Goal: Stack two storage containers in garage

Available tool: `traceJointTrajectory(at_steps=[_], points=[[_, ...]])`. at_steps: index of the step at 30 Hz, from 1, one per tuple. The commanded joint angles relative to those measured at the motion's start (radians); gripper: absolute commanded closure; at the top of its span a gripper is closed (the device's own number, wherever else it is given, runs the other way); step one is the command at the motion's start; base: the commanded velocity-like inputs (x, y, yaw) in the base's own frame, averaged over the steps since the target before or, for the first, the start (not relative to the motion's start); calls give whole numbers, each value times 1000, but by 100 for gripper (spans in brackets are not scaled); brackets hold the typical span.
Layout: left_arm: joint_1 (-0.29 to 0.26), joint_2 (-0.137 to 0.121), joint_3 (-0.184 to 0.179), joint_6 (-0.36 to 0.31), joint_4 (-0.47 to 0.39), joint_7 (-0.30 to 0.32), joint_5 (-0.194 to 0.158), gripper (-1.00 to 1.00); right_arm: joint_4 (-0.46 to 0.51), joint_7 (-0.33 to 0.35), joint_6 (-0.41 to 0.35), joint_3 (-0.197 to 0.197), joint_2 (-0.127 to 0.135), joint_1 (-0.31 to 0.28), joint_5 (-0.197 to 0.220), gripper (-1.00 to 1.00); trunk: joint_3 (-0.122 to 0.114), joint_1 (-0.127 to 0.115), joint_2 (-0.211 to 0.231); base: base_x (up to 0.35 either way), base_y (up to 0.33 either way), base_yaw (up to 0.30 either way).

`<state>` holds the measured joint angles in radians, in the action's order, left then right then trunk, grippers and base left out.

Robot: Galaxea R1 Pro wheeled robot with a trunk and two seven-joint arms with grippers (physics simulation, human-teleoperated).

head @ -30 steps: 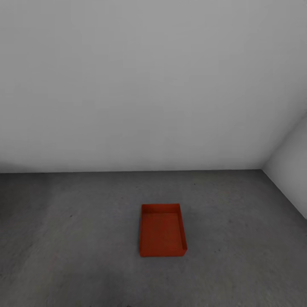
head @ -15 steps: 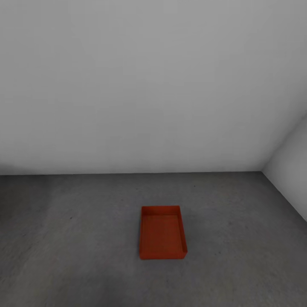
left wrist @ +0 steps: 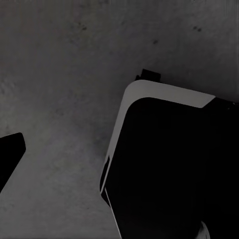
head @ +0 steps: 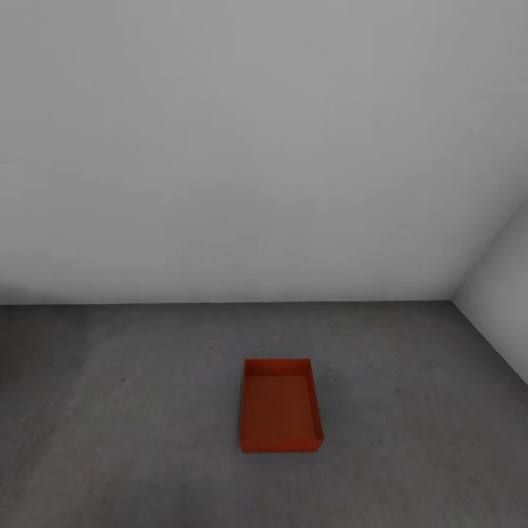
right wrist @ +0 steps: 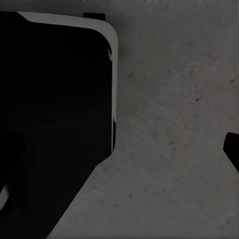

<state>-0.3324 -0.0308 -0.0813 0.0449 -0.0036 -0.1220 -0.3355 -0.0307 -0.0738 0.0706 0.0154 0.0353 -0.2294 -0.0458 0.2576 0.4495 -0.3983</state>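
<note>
One orange-red storage container (head: pixel 280 405) sits open side up on the dark grey concrete floor (head: pixel 132 411) of the garage, a little right of centre in the head view and some way in front of me. Nothing is inside it and nothing rests on it. In the left wrist view a single dark fingertip (left wrist: pixel 10 154) pokes in at the picture's edge, hanging over bare concrete. The right wrist view shows the same, with one dark fingertip (right wrist: pixel 233 149) at its edge. Neither gripper holds anything that I can see.
A plain white wall (head: pixel 242 147) runs across behind the container. It meets a second white wall (head: pixel 499 293) in a corner at the right. My own black, white-trimmed base (left wrist: pixel 169 169) shows in the left wrist view, and the base (right wrist: pixel 55 114) also shows in the right wrist view.
The whole head picture has slid slightly downward, so the camera has moved. The container has kept its place on the floor.
</note>
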Motion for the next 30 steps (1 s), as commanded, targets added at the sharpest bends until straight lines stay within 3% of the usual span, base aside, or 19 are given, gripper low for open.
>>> traceJointTrajectory(at_steps=[1, 30], points=[[-1, 0, -9, 3, 1, -2, -8, -100, -3, -3, 6, 2, 0, -1, -5, -100, 0, 1, -2, 0, 0, 2], [-1, 0, -9, 3, 1, -2, -10, -100, -3, -3, 5, 3, 3, -1, -5, -100, -46, 1, -2, 0, 0, 0]])
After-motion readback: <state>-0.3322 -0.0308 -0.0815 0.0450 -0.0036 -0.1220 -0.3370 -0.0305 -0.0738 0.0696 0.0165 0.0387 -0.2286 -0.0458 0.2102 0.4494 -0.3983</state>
